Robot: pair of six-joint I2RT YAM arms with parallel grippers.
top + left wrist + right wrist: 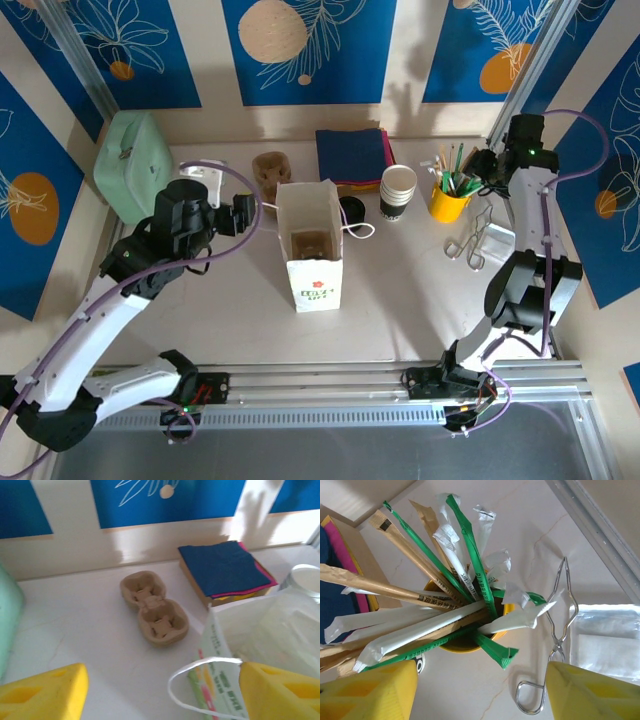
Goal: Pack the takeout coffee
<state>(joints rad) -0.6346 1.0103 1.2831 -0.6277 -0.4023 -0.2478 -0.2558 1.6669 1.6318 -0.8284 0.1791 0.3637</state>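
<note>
- Yellow fingers [45, 692] of the left gripper [160, 695] fill the bottom corners of its wrist view, spread wide, and we see nothing held between them.
- Just past them stands the white paper bag [270, 630], upright and open at the top. From above, we see the left gripper just beside the bag's upper left edge.
- Down inside the bag we make out a dim brownish round shape. We take it for the takeout coffee [312, 242], though it is too dark to be sure.
- That puts it near the left gripper and well apart from the right one.
- We find the right gripper [480, 690] over the yellow cup [462, 647] of wrapped straws [470, 565], its fingers wide and empty. Wire tongs [555, 640] lie just beside the cup.
- Behind the bag we see a pulp cup carrier [154, 609], stacked napkins [225, 567], white cups [398, 190] and black lids [352, 210].
</note>
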